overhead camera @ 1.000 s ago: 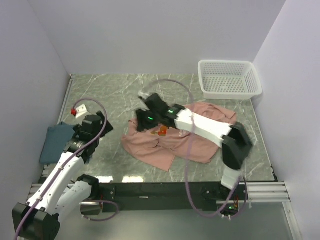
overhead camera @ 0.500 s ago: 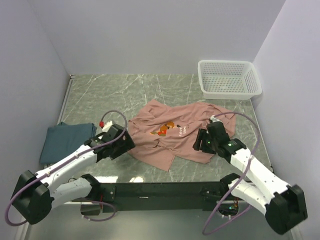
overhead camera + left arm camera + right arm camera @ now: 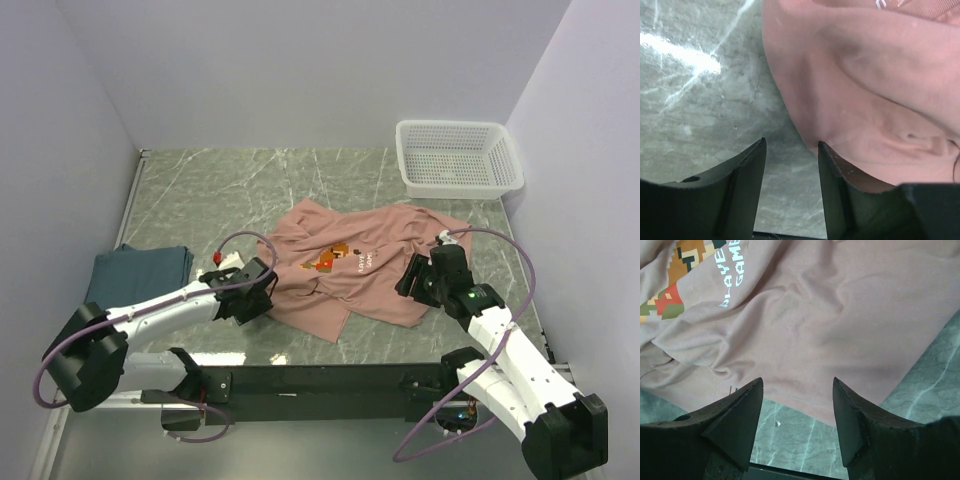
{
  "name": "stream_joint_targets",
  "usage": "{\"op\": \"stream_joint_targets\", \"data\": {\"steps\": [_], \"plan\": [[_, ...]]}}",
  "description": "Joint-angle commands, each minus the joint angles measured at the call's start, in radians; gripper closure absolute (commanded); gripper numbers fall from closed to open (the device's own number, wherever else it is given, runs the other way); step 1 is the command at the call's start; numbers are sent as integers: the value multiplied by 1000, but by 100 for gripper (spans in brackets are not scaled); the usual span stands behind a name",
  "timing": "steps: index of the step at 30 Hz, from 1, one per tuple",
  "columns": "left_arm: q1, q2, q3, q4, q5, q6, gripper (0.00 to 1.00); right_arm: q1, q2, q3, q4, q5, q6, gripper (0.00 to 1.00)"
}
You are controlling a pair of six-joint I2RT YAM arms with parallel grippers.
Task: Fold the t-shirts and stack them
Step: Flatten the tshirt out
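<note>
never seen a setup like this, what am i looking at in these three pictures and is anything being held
These are two robot arms bolted at the near edge of a marble-patterned table. The wide picture comes from a fixed camera above and behind them. The other two come from a small camera on each wrist, so the dark prongs at the bottom are that arm's own fingers. On the table lie a crumpled salmon-pink t-shirt with a pixel print, a dark teal t-shirt lying flat at the left, and a white mesh basket at the far right. The left gripper and the right gripper are both open at the salmon-pink t-shirt's edges, holding nothing.
</note>
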Motion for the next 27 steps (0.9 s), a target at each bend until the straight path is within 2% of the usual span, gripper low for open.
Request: {"op": "stream_joint_targets", "data": {"steps": [1, 15, 18, 19, 21, 22, 23, 27], "plan": [[-6, 32, 49, 22, -49, -23, 49, -19, -11, -10, 34, -14, -5, 36], [-18, 161, 72, 56, -18, 7, 50, -43, -7, -10, 35, -29, -16, 36], [-20, 181, 69, 51, -14, 9, 61, -47, 6, -12, 35, -28, -14, 36], [-20, 186, 72, 48, -14, 7, 71, -47, 10, -10, 34, -26, -13, 36], [-20, 186, 76, 31, -27, 10, 83, -47, 21, -9, 28, -20, -9, 35], [-18, 177, 90, -4, -43, 13, 94, -50, 23, -4, 19, -15, -2, 34], [-18, 172, 99, -27, -91, 30, 99, -53, 26, -2, 12, -5, 3, 31], [48, 125, 133, -122, -178, 107, 99, -53, 70, 10, -20, 24, 36, 27]]}}
